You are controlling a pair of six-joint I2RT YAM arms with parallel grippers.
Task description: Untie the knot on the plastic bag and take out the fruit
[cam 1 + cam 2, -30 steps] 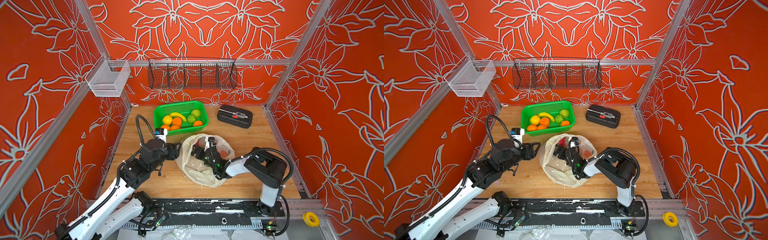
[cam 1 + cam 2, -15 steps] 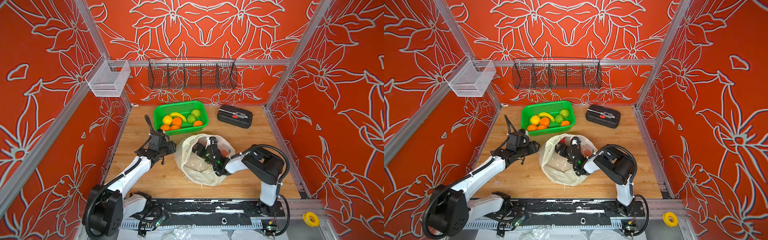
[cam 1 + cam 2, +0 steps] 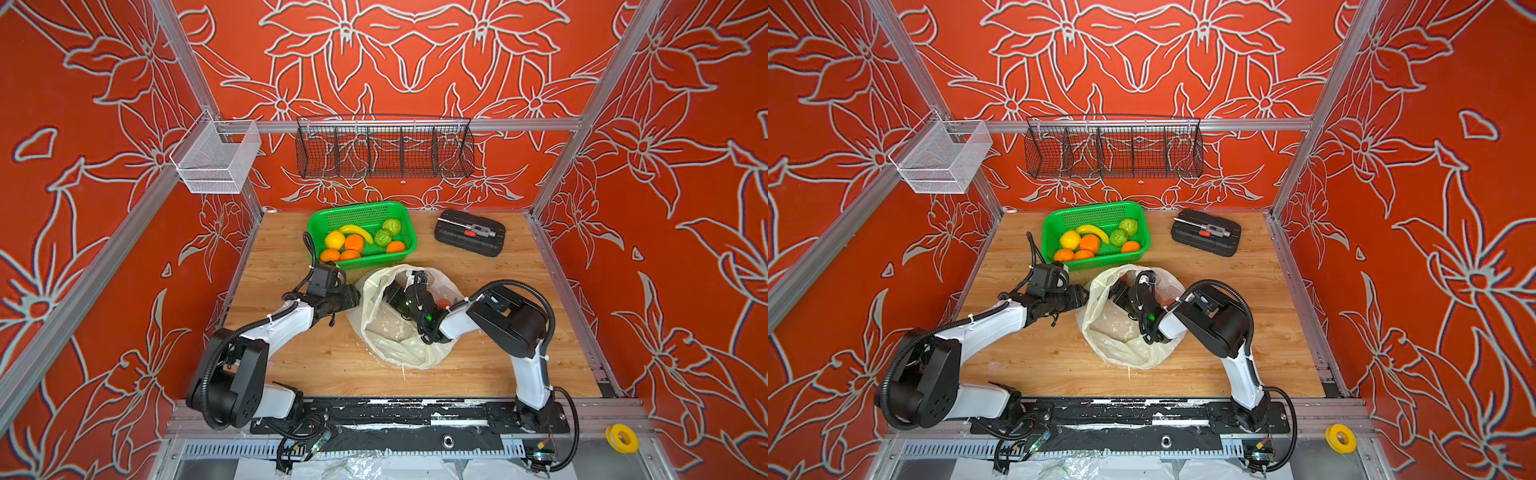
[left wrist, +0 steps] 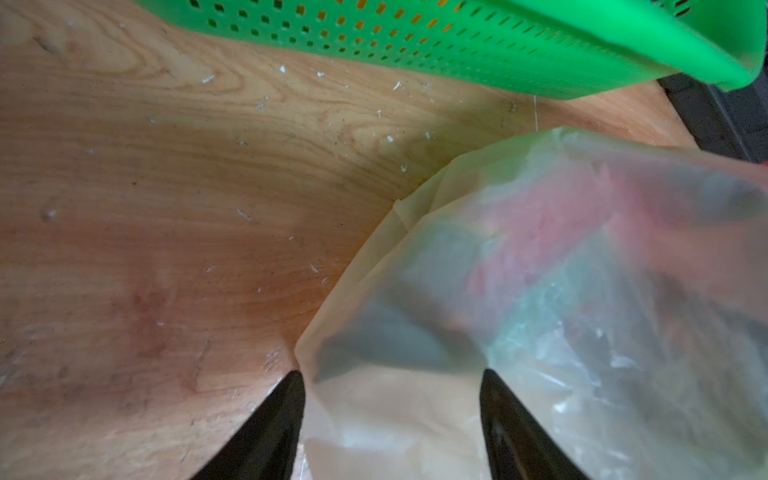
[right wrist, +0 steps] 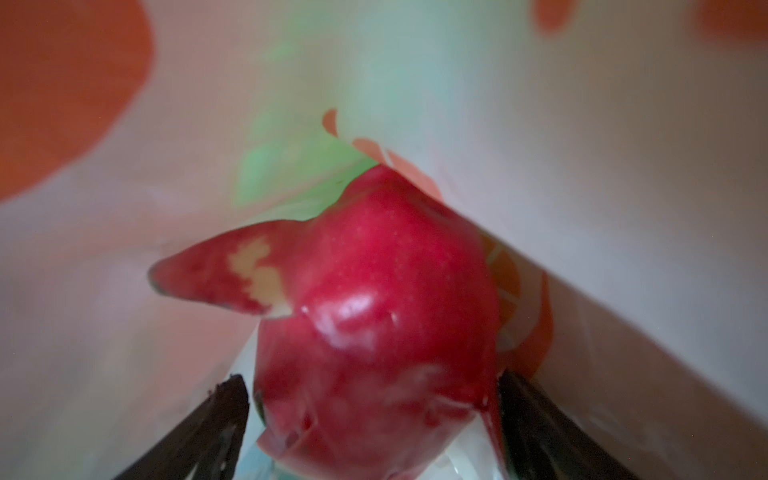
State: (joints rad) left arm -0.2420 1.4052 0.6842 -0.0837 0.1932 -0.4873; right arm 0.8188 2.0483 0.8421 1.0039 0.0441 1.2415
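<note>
Right wrist view: pink-red dragon fruit (image 5: 374, 324) lies between the right gripper's (image 5: 370, 376) wide-spread fingers inside the translucent cream plastic bag (image 5: 602, 166); left gripper (image 4: 391, 373), spread, straddles the bag's edge.

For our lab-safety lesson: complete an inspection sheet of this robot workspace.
Surface: wooden table, white flecks scattered.
Job's things: plastic bag mouth open, no knot seen; dragon fruit inside; oranges, lemon, green fruits in green basket.
Clutter: banana in the basket; black tool case; yellow tape roll off the table.
Claws: left claw open at the bag's edge; right claw open inside the bag, astride the dragon fruit.
Cables: black hoses looped along both arms.
Surroundings: red floral walls; black wire rack, white mesh bin on the rail.
</note>
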